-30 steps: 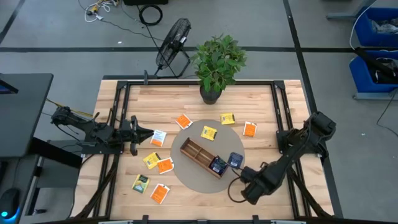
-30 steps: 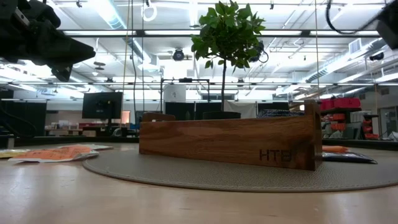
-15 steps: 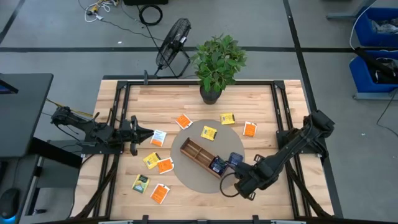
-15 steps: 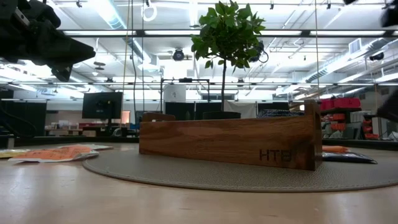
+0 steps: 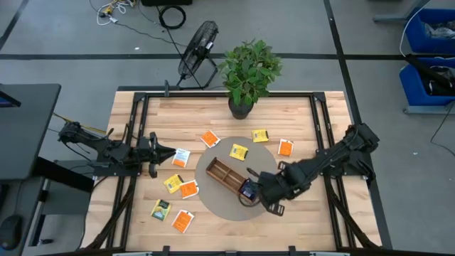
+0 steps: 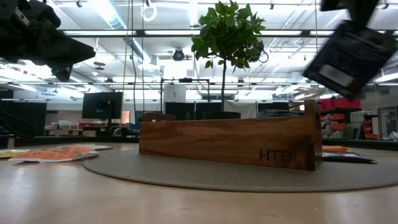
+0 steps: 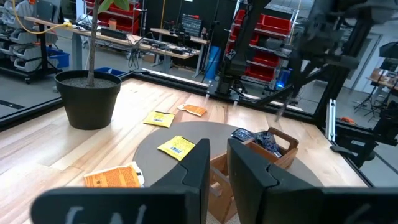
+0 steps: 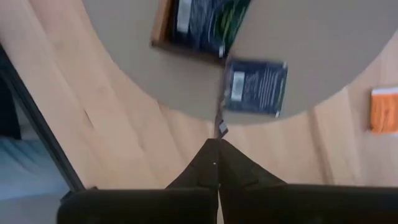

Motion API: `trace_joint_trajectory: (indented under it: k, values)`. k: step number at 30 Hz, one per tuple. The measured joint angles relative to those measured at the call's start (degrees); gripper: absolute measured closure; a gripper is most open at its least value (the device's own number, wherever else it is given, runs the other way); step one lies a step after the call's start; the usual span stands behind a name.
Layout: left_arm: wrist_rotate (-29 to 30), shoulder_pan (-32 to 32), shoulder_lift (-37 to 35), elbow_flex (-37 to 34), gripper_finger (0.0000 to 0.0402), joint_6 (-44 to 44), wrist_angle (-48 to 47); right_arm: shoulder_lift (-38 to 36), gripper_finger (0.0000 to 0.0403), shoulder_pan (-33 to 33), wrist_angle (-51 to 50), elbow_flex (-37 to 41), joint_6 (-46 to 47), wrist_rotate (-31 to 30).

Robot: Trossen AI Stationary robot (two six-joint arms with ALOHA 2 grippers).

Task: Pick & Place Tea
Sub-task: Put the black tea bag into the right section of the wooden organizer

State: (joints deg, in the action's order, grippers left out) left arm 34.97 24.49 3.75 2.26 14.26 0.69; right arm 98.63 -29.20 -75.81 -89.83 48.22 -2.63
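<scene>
Wooden table (image 5: 306,124) | right gripper (image 8: 216,144) pinching dark-blue sachet (image 8: 255,87) | tray (image 6: 227,142)

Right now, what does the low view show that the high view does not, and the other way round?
Only the low view: the letters HTB on the tray's side, and the dark sachet in the air, higher than the tray.
Only the high view: the fan, the yellow sachet on the mat, and the right gripper over the tray's end.
Both: the tray, the plant, and the left gripper, waiting at the table's left side.
</scene>
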Motion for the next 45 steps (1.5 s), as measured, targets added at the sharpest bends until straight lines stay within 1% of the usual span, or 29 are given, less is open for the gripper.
trace_joint_trajectory:
  k: [3, 7, 10, 14, 21, 28, 33, 41, 45]
  values:
    - [0.00, 0.00, 0.00, 0.00, 0.0344, -0.02, -0.04, -0.02, 0.0403, 2.05, 0.52, -1.77, -3.86, -0.40]
    - [0.00, 0.00, 0.00, 0.00, 0.0344, -0.09, -0.06, -0.04, 0.0403, 4.66, 4.85, -2.44, -8.71, 0.40]
    - [0.00, 0.00, 0.00, 0.00, 0.0344, -0.13, -0.07, -0.04, 0.0403, 6.59, 8.11, -2.44, -11.09, 3.33]
    - [-0.01, 0.00, 0.00, 0.00, 0.0344, -0.57, -0.09, 0.30, 0.0403, 9.12, 11.41, -2.44, -13.76, 8.71]
    - [-0.01, 0.00, 0.00, 0.00, 0.0344, -0.52, -0.10, 1.01, 0.0403, 13.44, 12.51, -2.46, -16.20, 16.01]
    - [-0.01, 0.00, 0.00, 0.04, 0.0344, -0.50, -0.34, 3.65, 0.0403, 16.40, 11.59, -2.46, -18.14, 21.06]
    - [0.00, 0.00, 0.00, 0.07, 0.0344, -0.39, -0.42, 6.13, 0.0403, 16.90, 10.30, -2.44, -19.94, 23.23]
    - [-0.01, 0.00, 0.00, 0.07, 0.0344, -0.50, -0.46, 9.21, 0.0403, 18.20, 9.83, -2.44, -23.15, 23.31]
    - [-0.01, 0.00, 0.00, 0.07, 0.0344, -0.50, -0.48, 10.77, 0.0403, 19.19, 8.71, -2.44, -23.66, 27.03]
